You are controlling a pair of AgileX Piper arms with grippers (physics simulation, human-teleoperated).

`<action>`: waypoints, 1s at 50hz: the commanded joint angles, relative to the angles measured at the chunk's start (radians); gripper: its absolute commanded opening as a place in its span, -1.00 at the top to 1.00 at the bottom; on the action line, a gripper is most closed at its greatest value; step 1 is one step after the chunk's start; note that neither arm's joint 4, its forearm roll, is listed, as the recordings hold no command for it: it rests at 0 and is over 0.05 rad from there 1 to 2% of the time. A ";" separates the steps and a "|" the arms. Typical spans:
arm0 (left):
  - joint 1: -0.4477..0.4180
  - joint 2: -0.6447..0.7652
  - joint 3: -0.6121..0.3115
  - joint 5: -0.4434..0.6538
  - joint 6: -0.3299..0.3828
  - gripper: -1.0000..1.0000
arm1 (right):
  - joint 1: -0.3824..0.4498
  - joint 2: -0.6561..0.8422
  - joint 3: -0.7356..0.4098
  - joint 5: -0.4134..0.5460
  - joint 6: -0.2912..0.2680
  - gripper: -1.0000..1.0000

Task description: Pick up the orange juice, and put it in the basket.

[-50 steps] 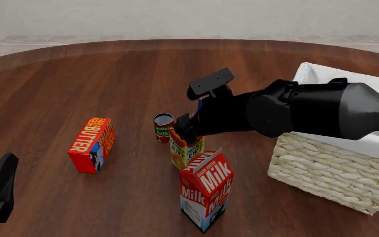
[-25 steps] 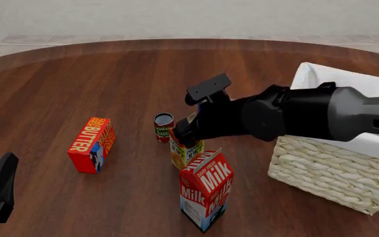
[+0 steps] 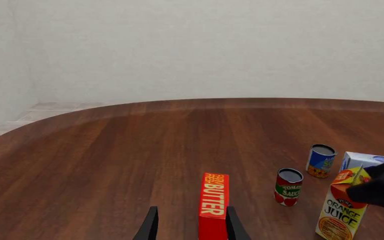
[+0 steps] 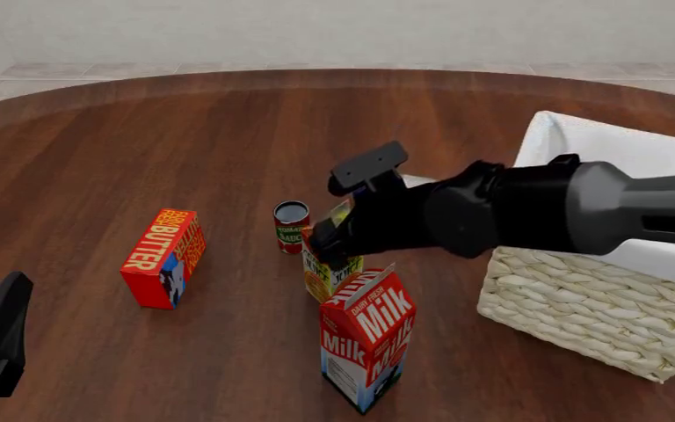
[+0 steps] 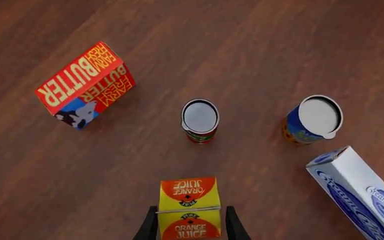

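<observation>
The orange juice (image 4: pixel 330 274) stands upright on the table just behind the milk carton, its top covered by my right arm. My right gripper (image 4: pixel 328 246) is down over it. In the right wrist view the orange juice (image 5: pixel 188 206) sits between the two fingers of the right gripper (image 5: pixel 189 228), which are open and close beside its gable top. The left wrist view shows the orange juice (image 3: pixel 342 212) with the dark right gripper against its top. The basket (image 4: pixel 584 303) is at the right, partly behind the right arm. My left gripper (image 4: pixel 7 303) rests open at the near left, holding nothing.
A milk carton (image 4: pixel 367 338) stands just in front of the juice. A tomato sauce can (image 4: pixel 291 226) is right behind it to the left. A butter box (image 4: pixel 164 257) stands further left. A blue can (image 5: pixel 314 120) and a white-blue box (image 5: pixel 359 190) lie beyond the juice.
My right arm has sunk lower and come a little nearer, bringing its fingers down around the juice carton's top. The carton and the left arm have not moved.
</observation>
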 commanded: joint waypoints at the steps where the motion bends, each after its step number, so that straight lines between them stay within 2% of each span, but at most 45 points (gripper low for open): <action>1: 0.000 0.000 0.000 0.000 0.000 -1.00 | 0.009 0.004 0.008 -0.009 0.007 -1.00; 4: 0.000 0.000 0.000 0.000 0.000 -1.00 | 0.003 0.005 0.002 -0.008 0.005 -1.00; 5: 0.000 0.000 0.000 0.000 0.000 -1.00 | 0.005 0.001 0.002 -0.008 0.008 1.00; 26: 0.000 0.000 0.000 0.000 0.000 -1.00 | 0.006 -0.025 -0.002 0.003 -0.004 1.00; 50: 0.000 0.000 0.000 0.000 0.000 -1.00 | -0.001 -0.091 -0.099 0.102 -0.044 1.00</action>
